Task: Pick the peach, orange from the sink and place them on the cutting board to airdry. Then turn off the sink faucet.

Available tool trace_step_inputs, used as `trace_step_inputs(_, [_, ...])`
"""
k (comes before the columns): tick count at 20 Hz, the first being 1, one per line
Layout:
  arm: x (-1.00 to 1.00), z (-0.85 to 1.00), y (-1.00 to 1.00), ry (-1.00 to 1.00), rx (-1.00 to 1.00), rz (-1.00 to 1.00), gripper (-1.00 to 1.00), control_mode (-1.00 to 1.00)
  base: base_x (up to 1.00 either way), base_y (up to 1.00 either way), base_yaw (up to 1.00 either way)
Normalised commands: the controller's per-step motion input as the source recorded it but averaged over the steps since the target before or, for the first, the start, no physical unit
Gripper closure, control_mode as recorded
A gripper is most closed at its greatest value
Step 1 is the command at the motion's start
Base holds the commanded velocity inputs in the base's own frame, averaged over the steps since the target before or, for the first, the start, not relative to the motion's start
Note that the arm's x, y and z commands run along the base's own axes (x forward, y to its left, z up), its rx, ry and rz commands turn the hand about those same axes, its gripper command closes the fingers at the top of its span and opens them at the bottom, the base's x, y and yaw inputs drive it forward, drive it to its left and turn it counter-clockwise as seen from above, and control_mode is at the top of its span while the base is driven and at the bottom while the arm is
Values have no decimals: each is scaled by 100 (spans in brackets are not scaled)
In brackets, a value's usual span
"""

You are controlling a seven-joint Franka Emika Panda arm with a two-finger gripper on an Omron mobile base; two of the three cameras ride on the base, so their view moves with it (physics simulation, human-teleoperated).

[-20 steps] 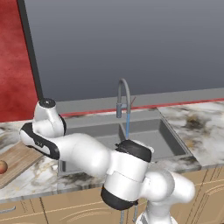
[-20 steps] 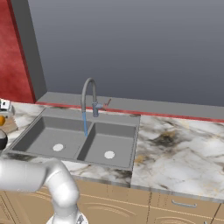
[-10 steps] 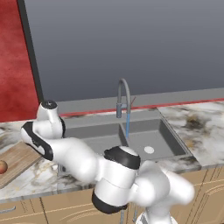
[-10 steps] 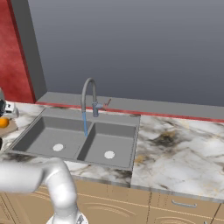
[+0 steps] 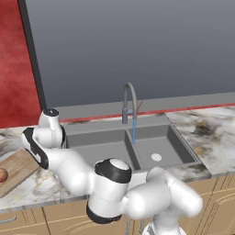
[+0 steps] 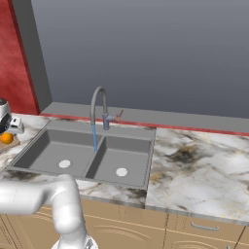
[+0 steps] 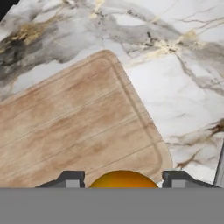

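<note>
From the left base view, the peach [image 5: 2, 175] already lies on the cutting board [image 5: 18, 169] at the counter's [image 5: 215, 133] left end, while water runs from the sink faucet [image 5: 130, 102] into the sink [image 5: 105, 146], so the tap remains to be turned off. In the right base view the orange [image 6: 6, 138] sits at the far left edge beside the hand. In the hand view the pincer [image 7: 122, 178] is clamped on the orange, its fingertips [image 7: 71, 178] on either side, above the board's near corner, apparently to set it down there to dry.

light: even, bright, diffuse | shadows: faint, soft inside sink [image 6: 78, 155] basins | glare: none | focus: hand view soft, pixelated; base views sharp
</note>
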Motion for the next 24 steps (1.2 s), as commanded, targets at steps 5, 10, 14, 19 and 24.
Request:
trace_step_inputs(5, [32,-23,29,5,0,0,100,-100,0,0,0])
trace_step_inputs(10, [29,-25,32,5,0,0,100,-100,0,0,0])
trace_step_inputs(14, [26,-24,32,4,0,0,100,-100,0,0,0])
trace_step_inputs(19, [17,-13,36,3,-2,0,-100,-100,0,0,0])
trace_step_inputs(24, [-30,74,0,0,0,-1,-100,-100,0,0,0])
